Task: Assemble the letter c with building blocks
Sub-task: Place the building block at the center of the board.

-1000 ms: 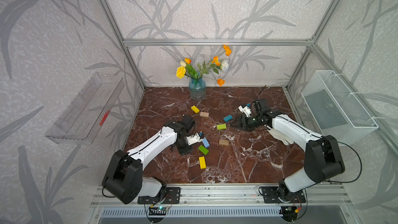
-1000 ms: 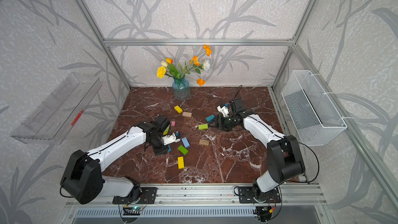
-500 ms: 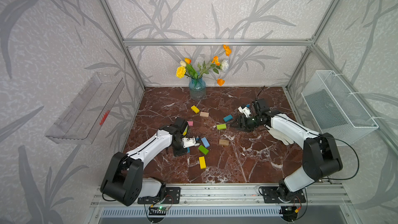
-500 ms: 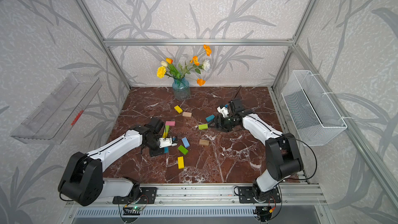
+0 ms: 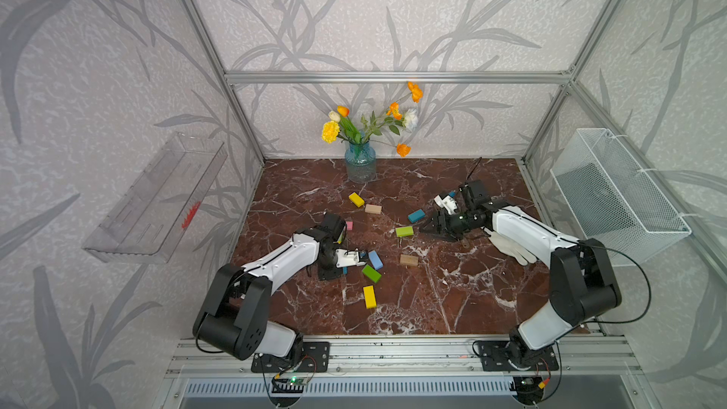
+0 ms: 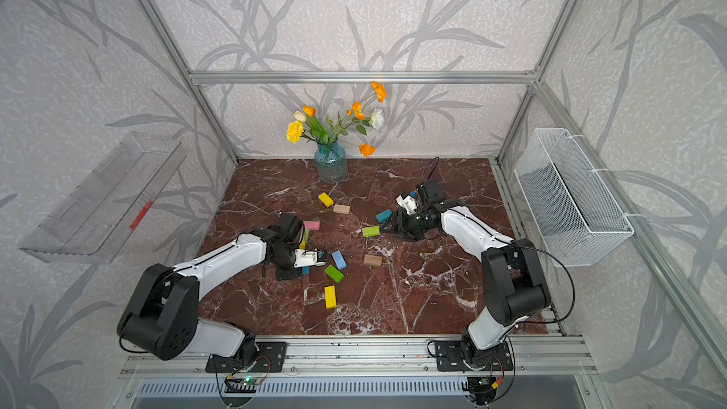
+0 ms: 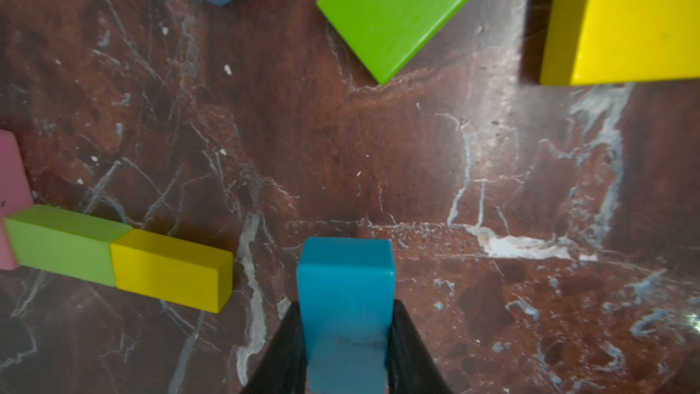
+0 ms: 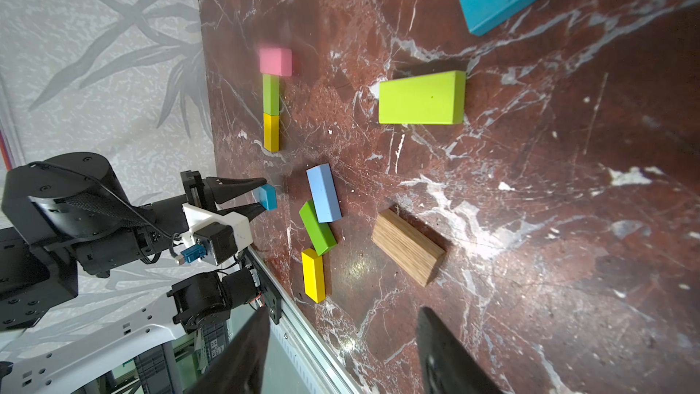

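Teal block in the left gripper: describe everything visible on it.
The teal block is a small rectangular painted piece, matte, edges slightly rounded. The left gripper is shut on it, black fingers pressing its two sides, one end sticking out. It sits apart from the yellow block ending the row; table contact unclear.

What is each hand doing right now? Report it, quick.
Left hand: closed on the teal block.
Right hand: open, holding nothing.
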